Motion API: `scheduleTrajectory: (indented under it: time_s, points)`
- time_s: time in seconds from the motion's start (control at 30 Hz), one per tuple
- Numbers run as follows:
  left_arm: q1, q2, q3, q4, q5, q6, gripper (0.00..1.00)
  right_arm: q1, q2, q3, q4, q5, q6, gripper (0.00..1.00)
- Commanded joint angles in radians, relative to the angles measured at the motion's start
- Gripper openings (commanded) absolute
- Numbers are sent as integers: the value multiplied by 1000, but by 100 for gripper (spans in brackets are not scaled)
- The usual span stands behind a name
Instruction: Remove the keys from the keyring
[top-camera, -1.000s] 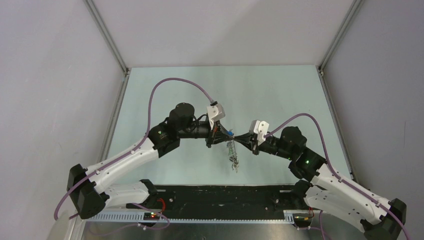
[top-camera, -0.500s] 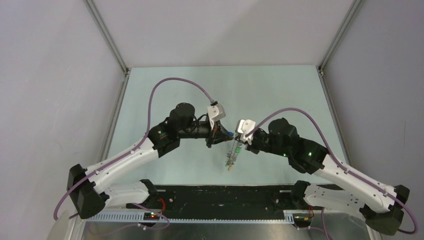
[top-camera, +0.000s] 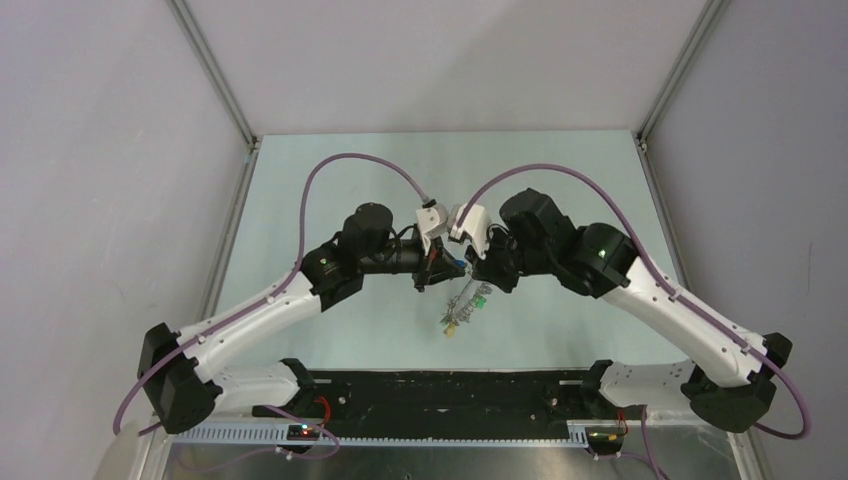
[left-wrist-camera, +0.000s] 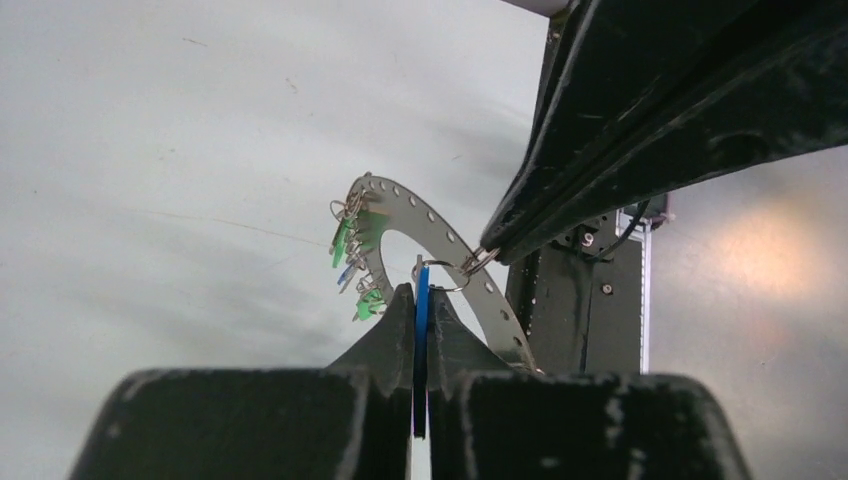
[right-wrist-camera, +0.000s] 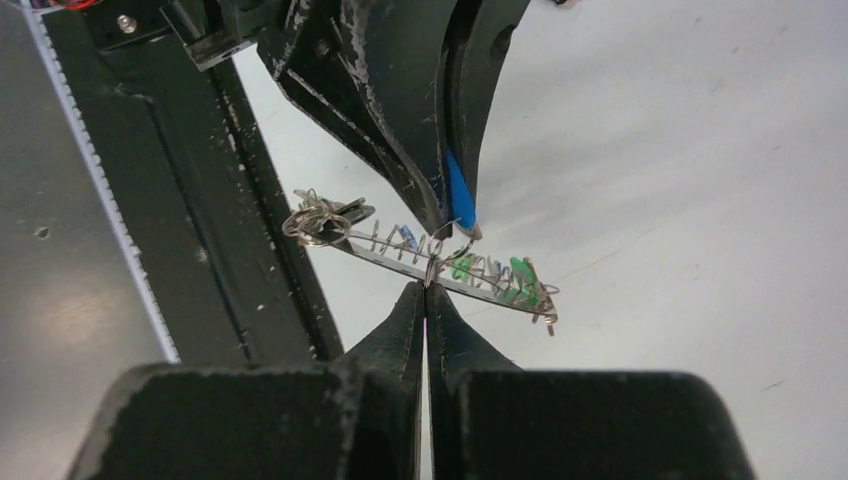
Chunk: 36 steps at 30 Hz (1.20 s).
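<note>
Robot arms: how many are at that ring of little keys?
2. The white-and-black left arm reaches in from the left, the matching right arm from the right; they meet at the thin silver metal keyring strung with small green-tagged keys. None looks hidden.

Above mid-desk the left claw (left-wrist-camera: 418, 300), pinching a blue key (left-wrist-camera: 421, 330), and the right claw (right-wrist-camera: 425, 295), on a small wire ring (left-wrist-camera: 478, 262), meet tip to tip. The keyring (left-wrist-camera: 415, 203) hangs at their 6 o'clock, blocking passage. Open desk (top-camera: 520, 170) lies toward 12 o'clock; walls (top-camera: 120, 200) close 9 and 3.
</note>
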Motion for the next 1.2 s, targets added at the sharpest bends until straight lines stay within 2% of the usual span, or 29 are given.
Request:
scheduleTrajectory:
  time_s: [0.0, 0.07, 0.13, 0.2, 0.27, 0.37, 0.53, 0.63, 0.8, 0.93, 1.17]
  points:
    - [-20, 20, 21, 63, -6, 47, 0, -45, 76, 92, -149, -107, 106, 0]
    - [-20, 26, 21, 67, -3, 48, 0, -69, 98, 115, -167, -108, 144, 7]
    - [-20, 30, 22, 75, 3, 46, 0, -87, 95, 122, -166, -128, 157, 32]
    - [-21, 31, 18, 89, 8, 39, 0, -98, 66, 110, -136, -153, 165, 45]
    - [-21, 28, 15, 101, 10, 38, 0, -130, 21, 78, -85, -188, 168, 48]
    - [-20, 20, 16, 103, 11, 34, 0, -178, -73, -7, 11, -220, 171, 47]
    - [-20, -1, 17, 103, 27, 32, 0, -246, -235, -223, 194, -240, 139, 30]
    - [-21, -12, 22, 104, 34, 30, 0, -251, -327, -356, 375, -263, 125, 29]
    - [-20, -28, 40, 86, 11, 13, 0, -252, -472, -561, 635, -281, 160, 31]
    - [-20, -15, 81, 32, -12, -7, 0, -243, -500, -611, 700, -261, 186, 34]
    - [-21, -17, 90, -1, -46, -29, 0, -124, -499, -625, 746, -139, 149, 54]
